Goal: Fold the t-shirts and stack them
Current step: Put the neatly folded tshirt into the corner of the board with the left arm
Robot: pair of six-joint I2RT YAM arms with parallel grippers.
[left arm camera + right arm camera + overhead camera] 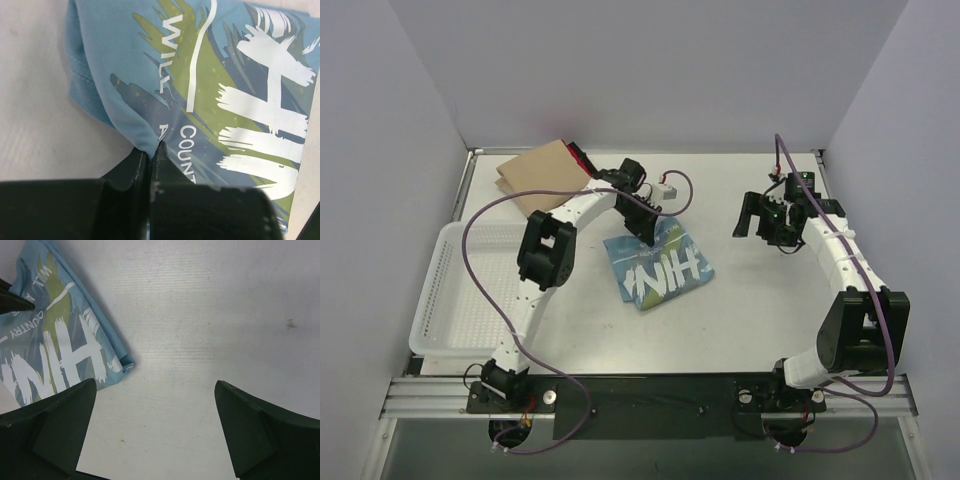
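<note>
My left claw (149, 152) is pinched on the edge of the blue t-shirt (660, 268), a folded packet with white lettering and yellow-green streaks, lying right of the basket (460, 290). My right claw (155, 385) gapes wide, farther right again.

Pale grey-lilac walls (650, 70) stand behind and on both sides of my white worktop (750, 310), evenly lit.

light blue tee (660, 268), tan tee (540, 170)
</note>
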